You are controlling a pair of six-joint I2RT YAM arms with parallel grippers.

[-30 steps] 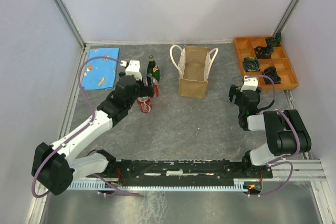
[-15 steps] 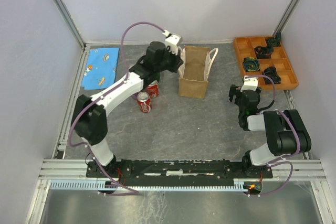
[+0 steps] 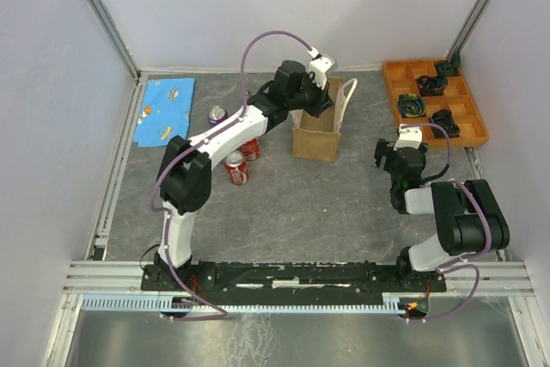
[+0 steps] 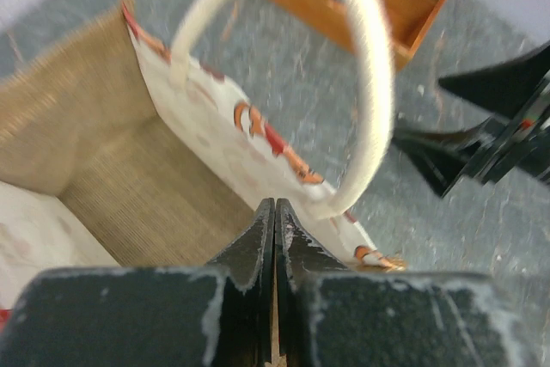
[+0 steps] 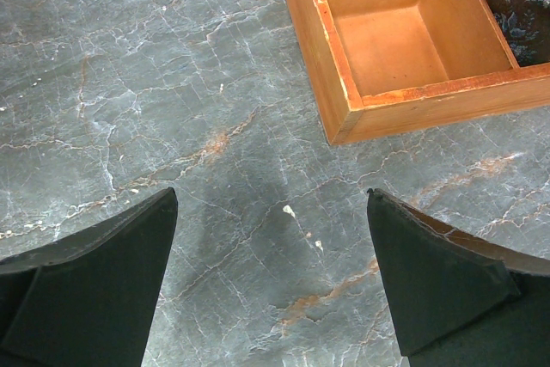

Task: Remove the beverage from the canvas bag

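Observation:
The canvas bag stands upright at the back middle of the table, its white rope handles up. My left arm reaches across it, and my left gripper hangs over the bag's open top. In the left wrist view its jaws are pressed together with nothing between them, just above the bag's woven inside and right beside one rope handle. The beverage is hidden; I see none in the part of the bag that shows. My right gripper stands open over bare table.
Two red cans and a purple-topped can stand left of the bag. A blue cloth lies at the back left. The orange compartment tray sits at the back right, its corner near my right gripper.
My left arm has swung from the cans on the left up and across to the bag's top. Its gripper has gone from open to shut. The right arm has not moved.

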